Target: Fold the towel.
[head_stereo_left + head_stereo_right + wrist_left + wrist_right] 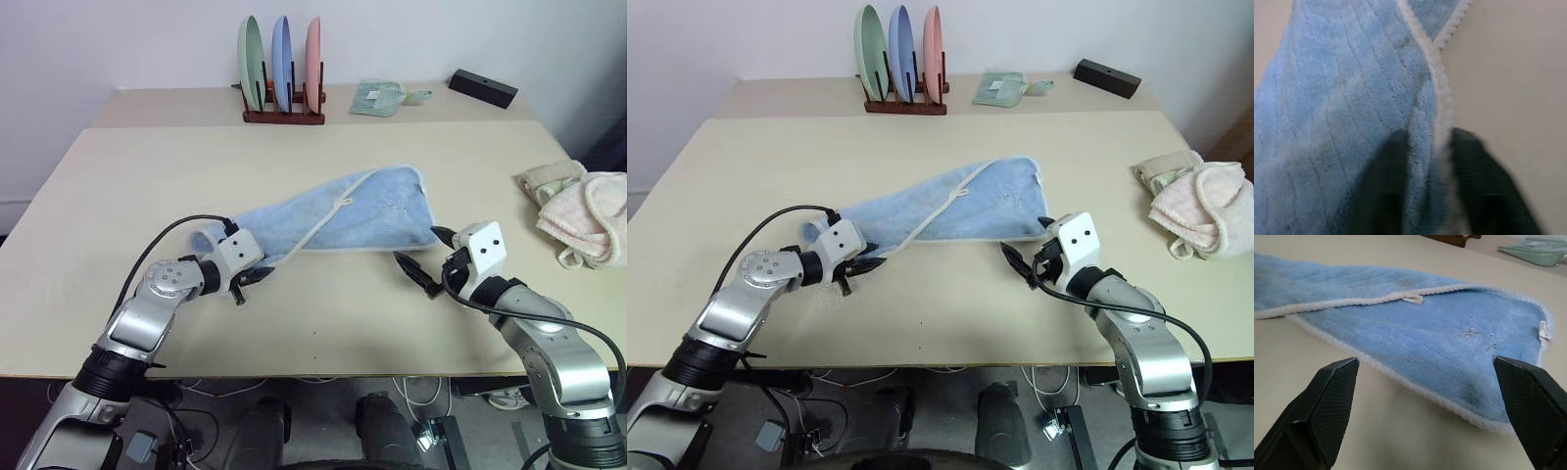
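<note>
Towel (343,220) lying loosely folded and bunched on the table (323,313), a light blue strip with a whitish edge, in front of the plate rack (282,108) and well apart from it. Left pincer (257,277) pressed together on the towel's narrow end, blue pile and white trim pinched between its black fingers (1479,186) (seen close up from the left wrist). Right pincer (423,257) spread wide, just off the towel's broader end, fingertips (1337,387) either side of the hem and not touching it. Small dark mark (1471,333) on the towel near that rounded corner. Pile of cream and pink cloths (583,211) lying to the right of the towel, near the table's edge. Mint-green plastic packet (377,96) behind the towel, right of the plate rack, beside a black box (482,86).
</note>
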Motion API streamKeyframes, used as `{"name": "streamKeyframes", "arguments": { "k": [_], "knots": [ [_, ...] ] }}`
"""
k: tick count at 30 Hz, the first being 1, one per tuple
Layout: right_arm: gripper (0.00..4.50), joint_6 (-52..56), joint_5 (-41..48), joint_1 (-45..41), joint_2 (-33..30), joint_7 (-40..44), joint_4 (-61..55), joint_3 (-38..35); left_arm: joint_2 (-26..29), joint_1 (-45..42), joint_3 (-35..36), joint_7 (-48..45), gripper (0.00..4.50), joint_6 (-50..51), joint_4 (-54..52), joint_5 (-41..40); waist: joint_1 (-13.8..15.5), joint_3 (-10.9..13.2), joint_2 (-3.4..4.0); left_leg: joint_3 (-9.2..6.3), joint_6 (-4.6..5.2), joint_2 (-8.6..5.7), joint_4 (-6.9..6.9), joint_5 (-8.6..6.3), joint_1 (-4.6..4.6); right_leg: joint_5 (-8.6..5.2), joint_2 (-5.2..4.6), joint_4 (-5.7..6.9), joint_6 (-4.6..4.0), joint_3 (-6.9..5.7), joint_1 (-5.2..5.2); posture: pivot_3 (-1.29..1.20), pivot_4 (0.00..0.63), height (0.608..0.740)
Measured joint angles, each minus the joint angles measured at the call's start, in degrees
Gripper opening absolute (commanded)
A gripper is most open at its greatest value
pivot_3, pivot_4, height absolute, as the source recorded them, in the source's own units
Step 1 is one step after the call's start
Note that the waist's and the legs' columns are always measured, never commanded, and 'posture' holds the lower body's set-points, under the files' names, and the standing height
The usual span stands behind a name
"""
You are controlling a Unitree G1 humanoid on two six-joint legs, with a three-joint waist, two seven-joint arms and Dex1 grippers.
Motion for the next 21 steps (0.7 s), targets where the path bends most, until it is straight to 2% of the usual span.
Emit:
{"name": "streamKeyframes", "arguments": {
  "k": [4, 7, 11, 14, 21],
  "knots": [
    [4.50, -0.4, -0.3, -0.2, 0.0, -0.1, 0.0, 0.3, 0.2, 0.4, 0.5, 0.6, 0.02, -1.4, 0.4, 0.1, -0.1, 0.0, 0.00, 0.00, 0.00, 0.00, -0.01, 0.00, -0.01, 0.00, 0.00, 0.00, 0.00, 0.00, -0.02, 0.00, 0.150, 0.740],
    [4.50, -0.8, -2.2, -1.1, -1.2, 0.2, 0.0, 1.5, 1.8, 3.0, 3.4, -1.3, 0.02, -1.1, -1.1, -2.2, -0.3, 0.0, 0.00, 0.01, 0.00, 0.01, -0.05, 0.00, -0.06, 0.00, 0.00, 0.00, 0.00, 0.01, -0.12, 0.00, 0.150, 0.740],
    [4.50, -1.6, -6.9, -4.7, -5.7, 1.6, 0.9, 4.3, 10.0, 11.3, 10.4, -8.4, 0.02, 2.0, -5.9, -8.3, -1.0, 0.0, 0.02, 0.01, 0.00, 0.02, -0.10, 0.00, -0.18, 0.00, -0.01, 0.01, -0.01, 0.00, -0.23, 0.00, 0.150, 0.740],
    [4.50, -4.2, -12.6, -9.2, -8.8, 1.6, 5.8, 7.0, 14.7, 16.7, 15.0, -11.8, 0.02, 1.4, -6.5, -10.0, -1.3, 0.0, 0.03, 0.03, 0.00, 0.02, -0.06, 0.00, -0.18, 0.00, -0.01, -0.01, -0.02, 0.01, -0.21, 0.00, 0.150, 0.740],
    [4.50, -15.8, -22.7, -19.7, -10.7, 2.5, 20.3, 13.4, 14.9, 19.2, 18.2, -10.4, 0.02, -0.7, -5.0, -9.6, -1.3, 0.1, 0.03, 0.04, 0.00, 0.02, -0.09, 0.00, -0.18, 0.00, -0.01, -0.03, -0.03, 0.00, -0.21, 0.00, 0.150, 0.740]
  ]
}}
